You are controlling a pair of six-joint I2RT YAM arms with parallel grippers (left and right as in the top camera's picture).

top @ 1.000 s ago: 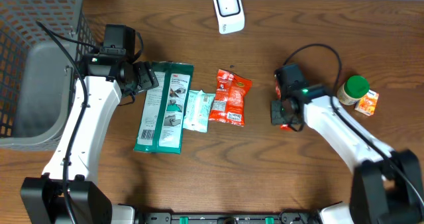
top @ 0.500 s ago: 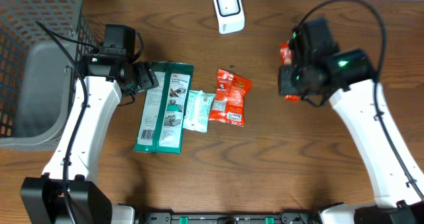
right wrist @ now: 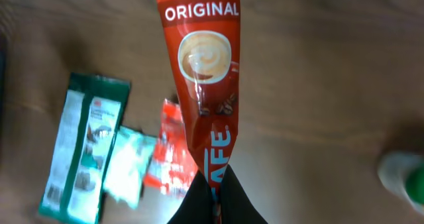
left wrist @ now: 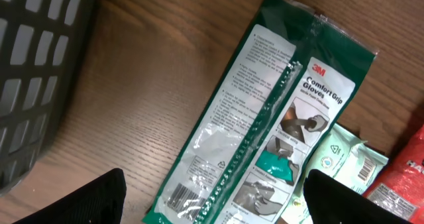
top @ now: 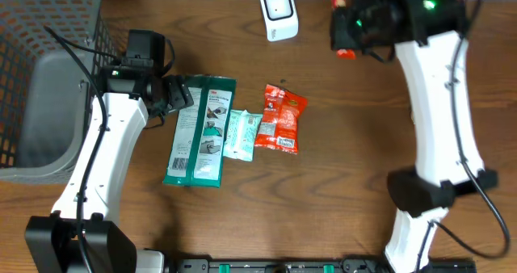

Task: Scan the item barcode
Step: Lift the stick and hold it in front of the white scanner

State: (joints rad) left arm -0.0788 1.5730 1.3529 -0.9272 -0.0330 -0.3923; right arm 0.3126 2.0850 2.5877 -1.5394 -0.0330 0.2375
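Coffee sachet [right wrist: 202, 85], glossy red, long and narrow, clamped in the right pincer [right wrist: 213, 187]; left pincer [left wrist: 215, 201] stands apart.

Dark wood table [top: 323, 200] under me. Grey basket [top: 24, 31] sits at its far-left corner, white scanner [top: 279, 13] by the far edge. Mid-table I note green glove pack [top: 200, 132], pale packet [top: 241, 134] and red packet [top: 280, 118], side by side, touching.

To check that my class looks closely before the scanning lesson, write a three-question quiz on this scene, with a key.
1. True or false: the right gripper is shut on the red coffee sachet.
2. What lies under the open left gripper? A green glove pack; B scanner; C bottle.
3. How many packets lie flat on the table?
Key: 1 true; 2 A; 3 three.
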